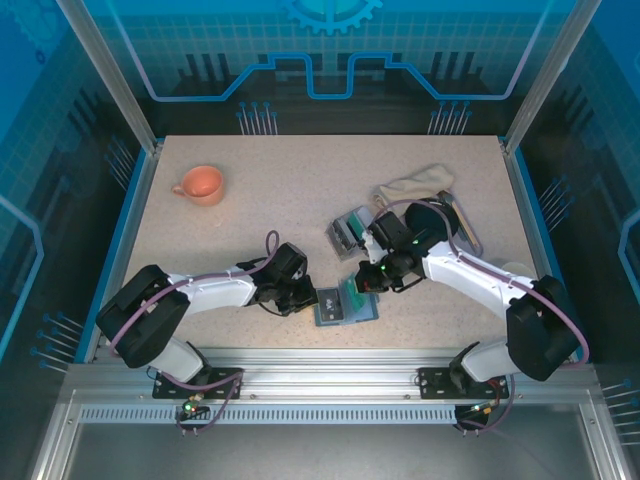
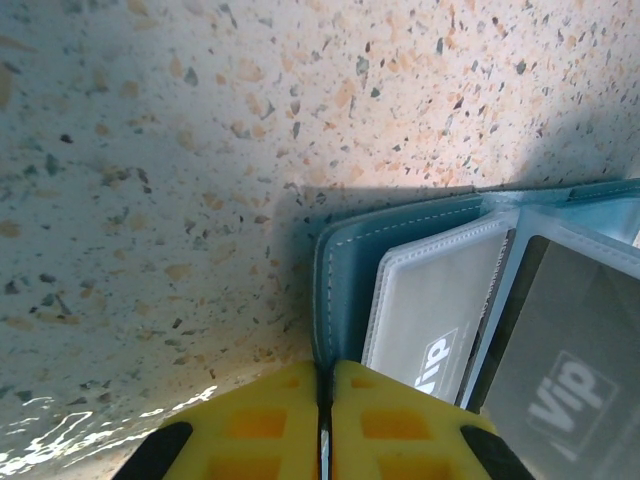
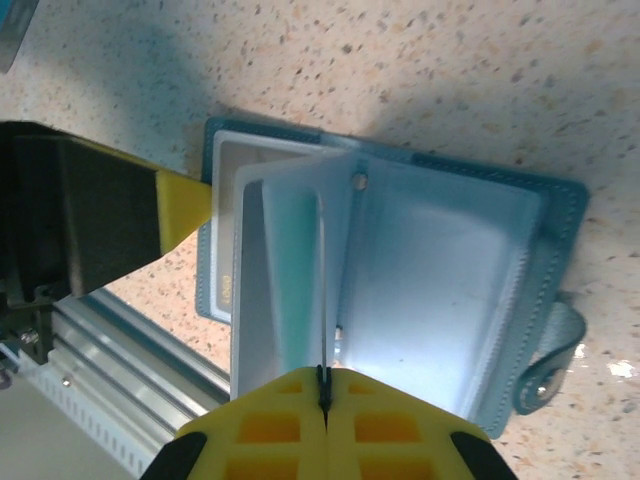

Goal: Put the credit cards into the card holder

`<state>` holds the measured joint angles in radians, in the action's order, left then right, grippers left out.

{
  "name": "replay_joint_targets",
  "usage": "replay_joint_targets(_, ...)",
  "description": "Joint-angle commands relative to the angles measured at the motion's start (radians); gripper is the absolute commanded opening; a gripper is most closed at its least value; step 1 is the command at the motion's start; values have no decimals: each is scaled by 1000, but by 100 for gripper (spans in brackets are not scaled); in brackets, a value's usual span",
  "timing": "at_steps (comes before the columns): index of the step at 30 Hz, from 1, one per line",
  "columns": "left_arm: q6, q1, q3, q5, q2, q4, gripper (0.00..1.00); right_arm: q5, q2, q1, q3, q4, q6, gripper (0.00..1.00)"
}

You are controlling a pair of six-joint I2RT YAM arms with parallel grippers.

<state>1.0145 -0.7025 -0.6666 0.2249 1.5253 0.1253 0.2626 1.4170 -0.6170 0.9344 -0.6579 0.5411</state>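
The card holder [image 1: 347,306] lies open near the table's front edge, a teal wallet with clear sleeves [image 3: 440,270]. My left gripper [image 2: 323,375] is shut on the left edge of its teal cover [image 2: 345,265], pinning it to the table. Grey cards marked "vip" [image 2: 432,318] sit in the sleeves beside it. My right gripper [image 3: 322,375] is shut on a thin teal credit card [image 3: 300,270], held edge-on and upright among the sleeves. From above, the left gripper [image 1: 308,297] and the right gripper [image 1: 368,285] meet at the wallet from either side.
A clear plastic box [image 1: 350,232] with more cards stands just behind the wallet. Behind the right arm there is a beige cloth [image 1: 415,183]. An orange cup [image 1: 200,184] sits at the back left. The metal rail [image 1: 320,360] runs close in front of the wallet.
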Motion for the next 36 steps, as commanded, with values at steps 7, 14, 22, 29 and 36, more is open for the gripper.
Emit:
replay_joint_targets(7,6,-5,-14,4,6,-6,9,77,16,-3,8,32,11,1)
replay_joint_targets(14,9,-6,-16,4,9,-12,9,65,35,-17,21,26,7,1)
replay_joint_targets(22,10,-6,-15,4,11,-16,9,91,36,-14,6,43,12,2)
replay_joint_targets(29,9,-6,-16,-5,1,-1,9,-44,37,-13,45,-51,2,2)
replay_joint_targets(36,3,-5,-8,-16,-8,13,9,-186,-134,27,14,-54,22,2)
